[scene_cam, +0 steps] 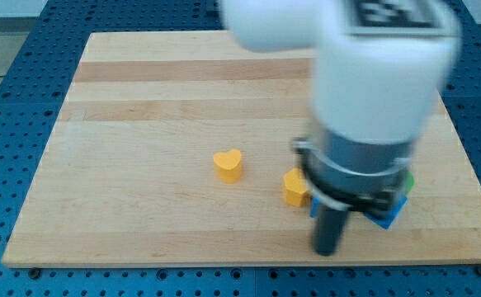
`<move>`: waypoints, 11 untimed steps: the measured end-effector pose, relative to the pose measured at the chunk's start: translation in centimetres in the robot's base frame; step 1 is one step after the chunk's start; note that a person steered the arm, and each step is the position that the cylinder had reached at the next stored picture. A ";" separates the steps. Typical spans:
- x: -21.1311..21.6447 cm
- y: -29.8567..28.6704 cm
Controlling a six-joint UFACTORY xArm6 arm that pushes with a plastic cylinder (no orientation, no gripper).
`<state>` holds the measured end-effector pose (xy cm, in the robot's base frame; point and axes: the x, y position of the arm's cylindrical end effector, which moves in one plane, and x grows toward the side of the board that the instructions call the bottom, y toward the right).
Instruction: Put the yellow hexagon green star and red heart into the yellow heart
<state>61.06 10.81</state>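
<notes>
Yellow dominated the single camera view: one yellow heart sat alone near the middle of the wooden counter, the gathering point, while one yellow hexagon waited just to its right, apart. My tip, the rod's bare end with no hand to clench or release, stood below and right of the hexagon, seemingly placed to shove blocks leftward. A green block and a blue block peeked from behind the arm; no red heart showed.

wooden board, yellow heart, yellow hexagon
</notes>
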 end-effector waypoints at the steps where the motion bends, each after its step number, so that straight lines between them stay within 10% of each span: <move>1: -0.4 5.6; 3: -4.8 8.3; 9: -12.7 -9.0; 11: -22.4 -3.9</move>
<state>38.71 6.96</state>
